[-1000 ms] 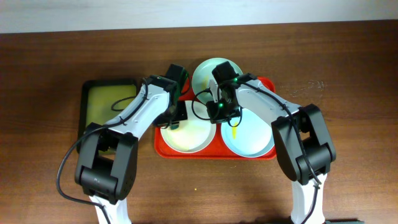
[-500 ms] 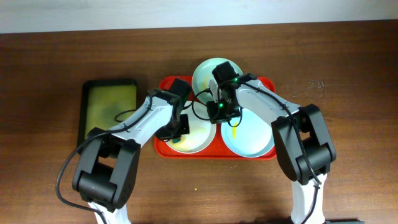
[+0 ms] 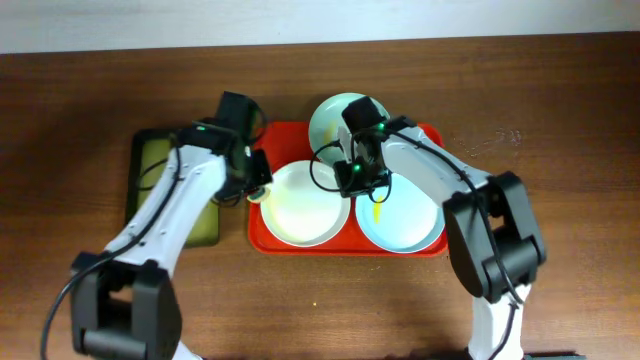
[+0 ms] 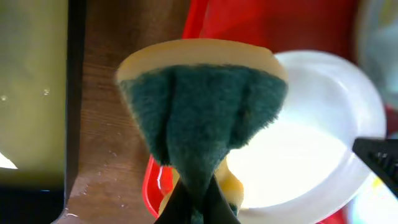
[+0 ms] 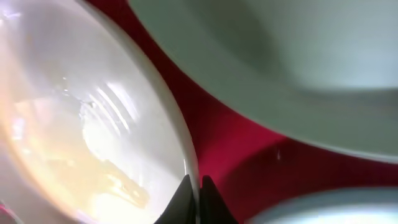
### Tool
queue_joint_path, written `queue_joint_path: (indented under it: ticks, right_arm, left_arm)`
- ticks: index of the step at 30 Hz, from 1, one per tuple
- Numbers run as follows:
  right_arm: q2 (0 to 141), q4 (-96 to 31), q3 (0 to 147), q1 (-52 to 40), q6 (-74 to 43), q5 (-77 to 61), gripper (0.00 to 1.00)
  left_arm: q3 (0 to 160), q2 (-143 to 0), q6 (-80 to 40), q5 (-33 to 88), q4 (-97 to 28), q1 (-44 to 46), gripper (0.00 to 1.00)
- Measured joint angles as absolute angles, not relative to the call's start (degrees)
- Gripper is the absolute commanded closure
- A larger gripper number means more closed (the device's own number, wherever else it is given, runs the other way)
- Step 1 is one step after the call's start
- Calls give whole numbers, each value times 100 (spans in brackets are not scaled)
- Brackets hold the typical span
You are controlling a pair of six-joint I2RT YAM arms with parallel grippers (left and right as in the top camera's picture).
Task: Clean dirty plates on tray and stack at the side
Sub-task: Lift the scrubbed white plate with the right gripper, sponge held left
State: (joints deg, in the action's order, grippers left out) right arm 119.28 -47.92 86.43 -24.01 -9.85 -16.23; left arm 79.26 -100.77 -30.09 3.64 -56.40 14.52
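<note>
Plates: the white plate (image 3: 300, 205) lies just beside the left gripper (image 3: 252, 185). The mint green plate (image 3: 333, 118) and the light blue plate (image 3: 405, 218) lie close on either side of the right gripper (image 3: 360, 182). All three sit in the tray (image 3: 430, 132).
Edges: the left gripper hangs over the tray's left rim. A strip of bare table (image 4: 102, 155) lies between that rim and the black tray (image 3: 170, 155) to the left of it.
Room: the plates crowd the tray, with rims close or touching. Open table spreads outside both arms.
Left gripper: closed on a folded sponge (image 4: 202, 106), green scouring face outward, clear of the plate.
Right gripper: fingers pinched together on the white plate's rim; a yellow smear (image 3: 378, 210) lies just beside it on the blue plate.
Change: half a second ago the sponge was over the white plate; it is now back at the tray edge. The right arm has just begun to rise.
</note>
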Motion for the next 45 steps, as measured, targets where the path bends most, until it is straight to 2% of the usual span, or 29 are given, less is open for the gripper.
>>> queue_joint_path:
  ticks: [3, 9, 13, 16, 20, 25, 28, 30, 34, 40, 45]
  right_arm:
    - [11251, -4880, 8643, -2539, -939, -961, 96]
    - [10165, -4871, 8643, -3524, -589, 1570, 96]
    - [10033, -4407, 8656, -4536, 327, 4228, 96]
    - [10031, -3782, 8659, -5124, 1431, 6014, 96]
    - [10018, -2891, 8672, -5457, 2569, 7050, 96]
    - [10018, -2005, 8672, -5745, 3721, 7631, 96]
    - [10018, -1973, 8672, -5754, 3708, 7717, 96]
    - [10012, -2362, 8694, -5754, 3221, 7555, 96]
    - [10007, -3745, 8715, -5688, 2265, 5863, 96]
    - [10007, -3959, 8713, -5129, 274, 4182, 96]
    - [10012, -4034, 8713, -3579, -843, 609, 96]
  left_arm:
    - [7931, -9688, -3009, 711, -5736, 864, 100]
    - [7942, -9338, -2740, 952, -6346, 12, 100]
    - [7942, -9338, -2519, 941, -6394, -43, 100]
    - [7942, -9338, -2362, 902, -6429, -40, 100]
    - [7942, -9338, -2333, 897, -6434, -40, 100]
    - [7942, -9338, -2331, 897, -6451, -40, 100]
    - [7942, -9338, -2331, 847, -6451, -40, 100]
    - [7942, -9338, -2331, 819, -6453, -40, 100]
    - [7942, -9338, -2265, 794, -6451, -43, 100]
    - [7942, -9338, -2202, 794, -6453, -40, 100]
    - [7942, -9338, -2182, 790, -6453, -40, 100]
